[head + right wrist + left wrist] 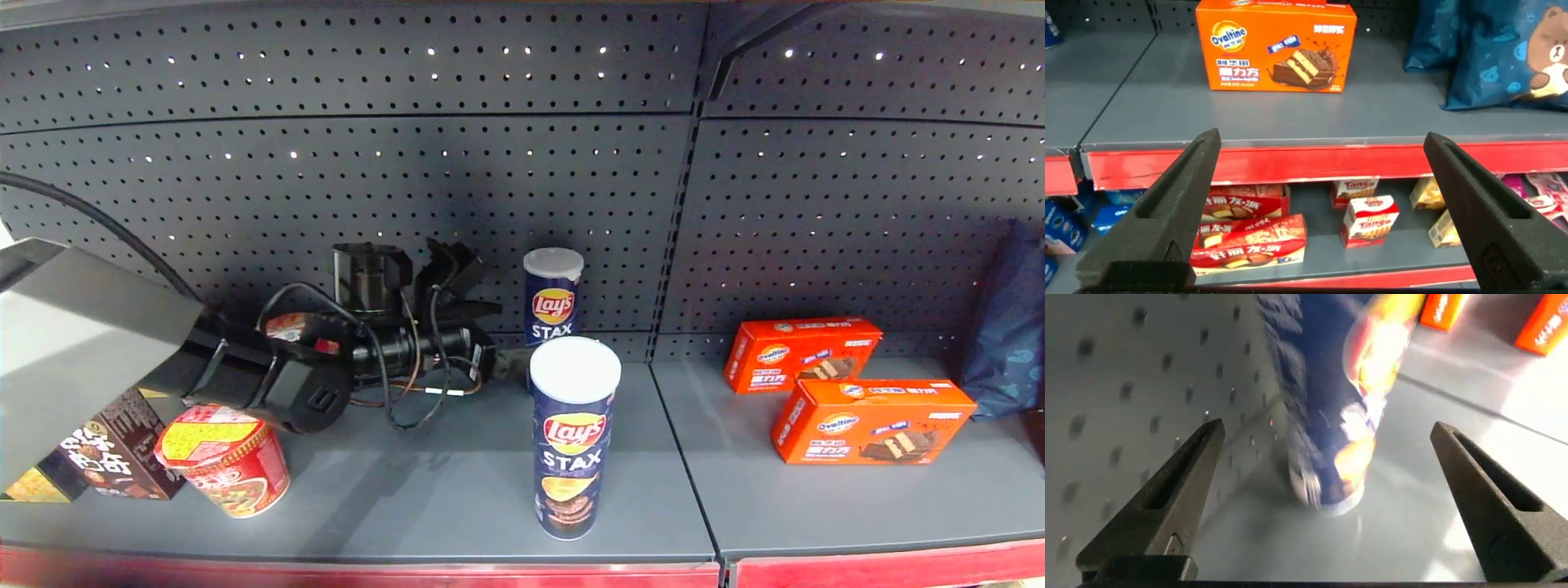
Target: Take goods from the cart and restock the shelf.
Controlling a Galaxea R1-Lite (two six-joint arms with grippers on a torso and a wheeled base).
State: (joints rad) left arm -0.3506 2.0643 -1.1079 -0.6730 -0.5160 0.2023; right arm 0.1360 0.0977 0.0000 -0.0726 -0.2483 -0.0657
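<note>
The left gripper [1327,431] hung released, jaws wide, facing a dark blue cardboard crisp tube with a white lid [553,298] upright at the back edge of the grey metal shelf [392,490]. A matching second tube [573,441] stood nearer the front edge. The right gripper [1319,140] was released too, off the shelf's red front edge.

Losing the lower half of the rear chips can [553,298] behind the front chips can [574,437]. Catching just a sliver of a red cup [286,325] behind the left arm [245,371]. Glimpsing part of a dark box [114,453] under it. Cropping the blue bag [1008,327] at the right edge. Getting the rear chips can [1323,392] blurred from the left wrist, top cut off.
</note>
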